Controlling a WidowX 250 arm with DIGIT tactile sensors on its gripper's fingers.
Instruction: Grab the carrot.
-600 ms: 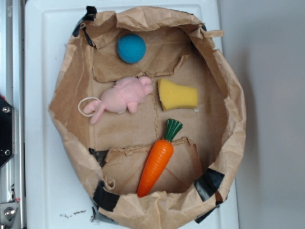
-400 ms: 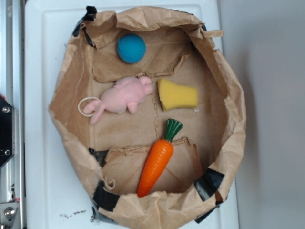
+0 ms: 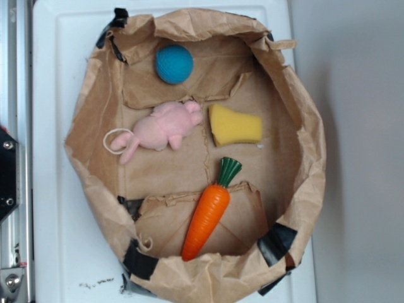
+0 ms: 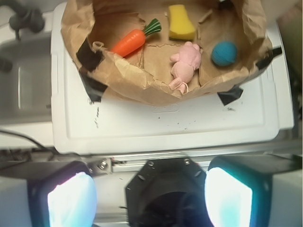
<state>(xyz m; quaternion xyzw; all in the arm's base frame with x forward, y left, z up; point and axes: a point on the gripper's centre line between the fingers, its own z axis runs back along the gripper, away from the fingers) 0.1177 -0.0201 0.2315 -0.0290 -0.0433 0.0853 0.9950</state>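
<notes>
Carrot [image 3: 207, 216]: I see it low in the brown paper bag [image 3: 303, 126].
Table [image 3: 57, 95]: white, bag on top.
Gripper [image 4: 150, 198]: fingers spread apart, holding nothing, far from bag.

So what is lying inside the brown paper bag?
Inside the paper bag lie the carrot, a pink plush, a yellow sponge and a blue ball. Anything beneath the torn paper flaps is covered.

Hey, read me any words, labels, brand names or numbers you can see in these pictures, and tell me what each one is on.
None: no readable text in either view.
The carrot, pink plush, yellow sponge, blue ball and paper bag are unmarked.
Dark specks on the white tray are scuffs, not letters.
</notes>
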